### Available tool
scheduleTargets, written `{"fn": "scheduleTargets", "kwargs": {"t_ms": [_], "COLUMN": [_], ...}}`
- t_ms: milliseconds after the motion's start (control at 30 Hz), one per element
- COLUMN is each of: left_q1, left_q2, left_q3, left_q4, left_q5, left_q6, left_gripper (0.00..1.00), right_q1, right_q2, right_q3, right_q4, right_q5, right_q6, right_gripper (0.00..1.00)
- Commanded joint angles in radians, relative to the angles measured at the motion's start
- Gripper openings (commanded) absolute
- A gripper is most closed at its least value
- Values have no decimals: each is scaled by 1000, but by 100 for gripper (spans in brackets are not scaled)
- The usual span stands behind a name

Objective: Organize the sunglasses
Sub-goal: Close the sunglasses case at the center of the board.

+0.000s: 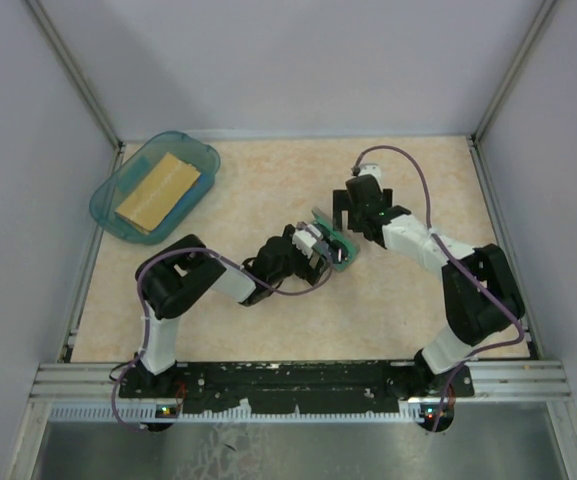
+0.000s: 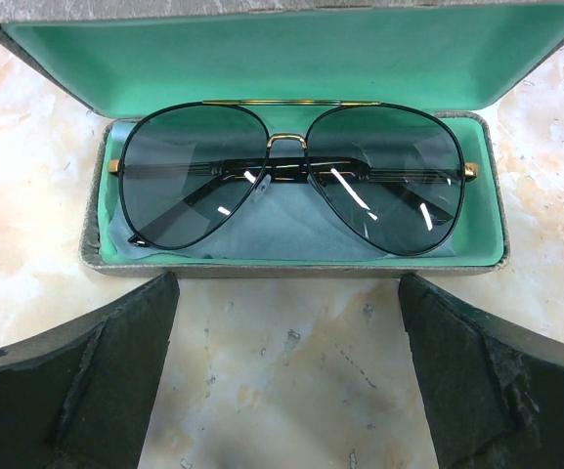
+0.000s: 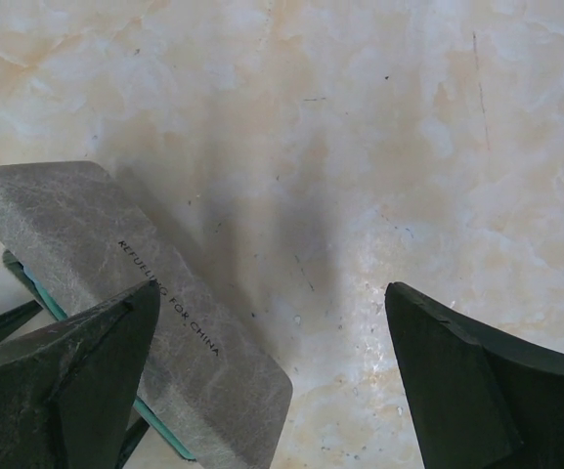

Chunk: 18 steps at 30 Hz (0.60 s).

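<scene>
Already the sunglasses (image 2: 198,181) lie folded inside the open green-lined case (image 2: 282,59).

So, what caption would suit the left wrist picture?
Folded sunglasses in the open green-lined case, the open left gripper facing them.

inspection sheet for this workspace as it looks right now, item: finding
surface: marbled beige table, faint specks
job's things: sunglasses folded inside the open grey case, lying on a pale cloth
clutter: teal tray at the far left, holding a tan block
grippers: left gripper open, facing the case; right gripper open beside its lid; both hold nothing
cables: purple cable looping along each arm
surroundings: grey walls, metal rail at the near edge
</scene>
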<state>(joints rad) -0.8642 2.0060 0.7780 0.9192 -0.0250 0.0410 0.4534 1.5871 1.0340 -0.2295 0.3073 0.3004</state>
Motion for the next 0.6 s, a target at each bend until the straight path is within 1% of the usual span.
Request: {"fn": "scheduleTargets", "kwargs": {"t_ms": [0, 567], "left_q1": [-7, -7], "left_q2": [33, 48], "left_q3": [28, 49], "left_q4": [-38, -53], "left_q5": [24, 19], "left_q6": [-26, -33], "left_gripper": [100, 100], "right_q1": [39, 62], "right_q2": [2, -1], "right_q3": [-23, -124], "right_q4": [26, 74], "right_q5": [-13, -21], "right_q6": [26, 73], "right_gripper": [99, 99]}}
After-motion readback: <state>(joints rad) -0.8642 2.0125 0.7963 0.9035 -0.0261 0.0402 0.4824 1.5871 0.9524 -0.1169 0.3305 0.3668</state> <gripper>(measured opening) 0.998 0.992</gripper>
